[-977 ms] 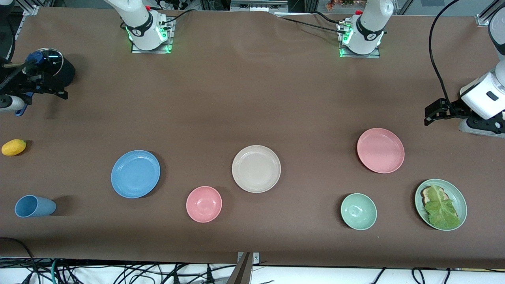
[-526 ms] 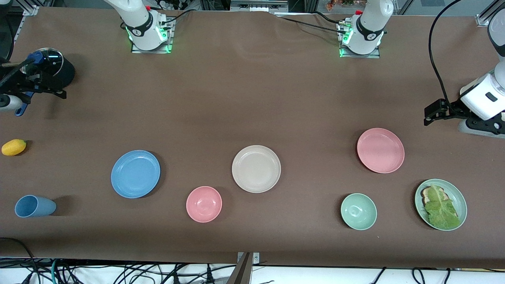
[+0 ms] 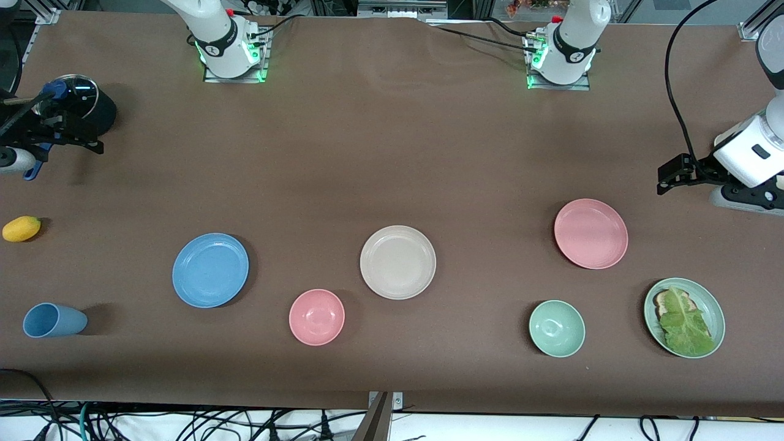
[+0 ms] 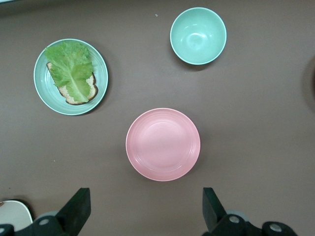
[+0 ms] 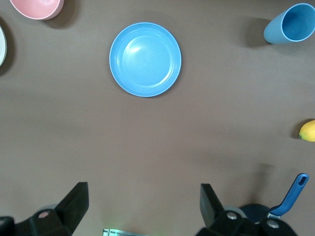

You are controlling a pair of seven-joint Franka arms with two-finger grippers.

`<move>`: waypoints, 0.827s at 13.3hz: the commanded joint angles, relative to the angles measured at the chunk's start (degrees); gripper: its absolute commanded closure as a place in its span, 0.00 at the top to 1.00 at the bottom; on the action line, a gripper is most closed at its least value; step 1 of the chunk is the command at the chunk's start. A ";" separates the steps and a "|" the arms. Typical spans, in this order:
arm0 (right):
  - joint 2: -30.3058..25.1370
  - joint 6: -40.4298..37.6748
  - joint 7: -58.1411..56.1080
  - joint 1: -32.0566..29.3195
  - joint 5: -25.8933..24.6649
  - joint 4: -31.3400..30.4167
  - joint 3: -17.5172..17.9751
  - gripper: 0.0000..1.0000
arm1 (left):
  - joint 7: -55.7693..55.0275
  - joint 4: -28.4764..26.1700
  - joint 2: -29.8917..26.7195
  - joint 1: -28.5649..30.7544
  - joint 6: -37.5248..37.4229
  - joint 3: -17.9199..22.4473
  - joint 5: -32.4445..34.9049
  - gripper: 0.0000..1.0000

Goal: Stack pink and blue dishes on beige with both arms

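Note:
The beige plate [image 3: 398, 262] lies mid-table with nothing on it. The blue plate [image 3: 211, 269] [image 5: 145, 59] lies toward the right arm's end, and the pink plate [image 3: 591, 233] [image 4: 163, 144] toward the left arm's end. My left gripper [image 3: 669, 176] [image 4: 145, 196] hangs open and holds nothing. It is over bare cloth at the left arm's end of the table, apart from the pink plate. My right gripper [image 3: 76, 138] [image 5: 143, 191] is open too and holds nothing. It is over the table's edge at the right arm's end, by a black pot.
A pink bowl [image 3: 316, 316] and a green bowl [image 3: 557, 328] lie nearer the camera than the plates. A green plate [image 3: 704, 294] holds bread and lettuce. A blue cup [image 3: 52, 320] lies on its side. A yellow fruit [image 3: 21, 228] and a lidded black pot [image 3: 82, 104] sit at the right arm's end.
Both grippers have stayed where they were. None of the plates or bowls has moved.

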 commanded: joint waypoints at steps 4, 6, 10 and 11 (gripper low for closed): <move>-0.27 -0.25 -0.48 -0.71 -0.11 -0.04 -0.05 1.00 | 0.62 -0.33 -0.25 0.26 -0.46 0.09 -1.04 1.00; -0.18 -0.16 -0.48 -0.45 -0.11 -0.13 0.04 1.00 | 0.62 -0.25 -0.25 0.26 -0.72 0.09 -1.04 1.00; 0.17 -0.07 -1.62 -0.45 -0.03 -0.04 0.04 1.00 | 0.53 -0.07 0.01 0.26 -0.81 0.18 -1.04 1.00; 0.26 -0.07 -1.71 -0.53 -0.03 -0.13 -0.05 1.00 | 0.53 -0.07 0.01 0.26 -0.81 0.18 -1.04 1.00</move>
